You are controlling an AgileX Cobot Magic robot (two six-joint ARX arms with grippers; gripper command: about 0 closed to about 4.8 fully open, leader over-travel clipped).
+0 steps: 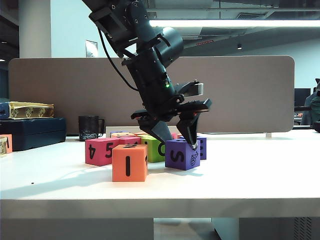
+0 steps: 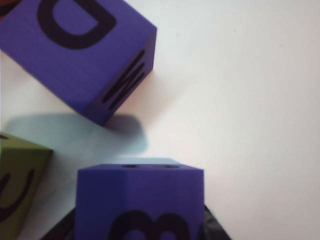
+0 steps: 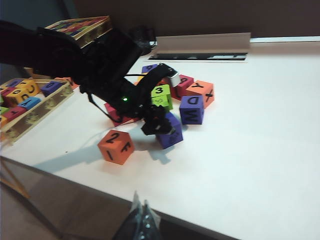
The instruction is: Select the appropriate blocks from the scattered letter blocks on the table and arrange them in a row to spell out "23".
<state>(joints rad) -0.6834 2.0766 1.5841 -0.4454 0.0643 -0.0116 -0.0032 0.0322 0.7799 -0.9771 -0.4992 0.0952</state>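
**Exterior, left wrist and right wrist views.** The left tool [image 1: 176, 140] hangs from its dark arm and points down over the cluster of scattered foam letter blocks on the wide white bench [image 1: 250, 170]. Its two fingers stand on either side of a purple foam cube with a black "S" on its near face [image 1: 182, 154]. In the left wrist view this cube [image 2: 140, 200] fills the gap between the dark finger parts. Whether the pads already press on it cannot be told.

The orange foam cube with a black "I" on its near face [image 1: 129, 163] stands on the bench nearest the front edge, just left of the purple "S" cube. The right wrist view shows a "2" on its top [image 3: 116, 146]. The lime-green foam cube [image 1: 154, 149] sits just behind it, between a pink foam cube marked "4" and "5" [image 1: 102, 151] and the purple "S" cube, and its top shows a "3" [image 3: 161, 96].

A second purple foam cube marked "D" and "M" [image 3: 191, 109] lies just right of and beyond the straddled one. A black mug [image 1: 89, 128] stands far left. A wooden tray of further blocks [image 3: 30, 100] lies at the left.

The right tool [image 3: 141, 212] hangs well apart from the blocks, beyond the bench edge. Its fingers are drawn together to a point, and it holds nothing.
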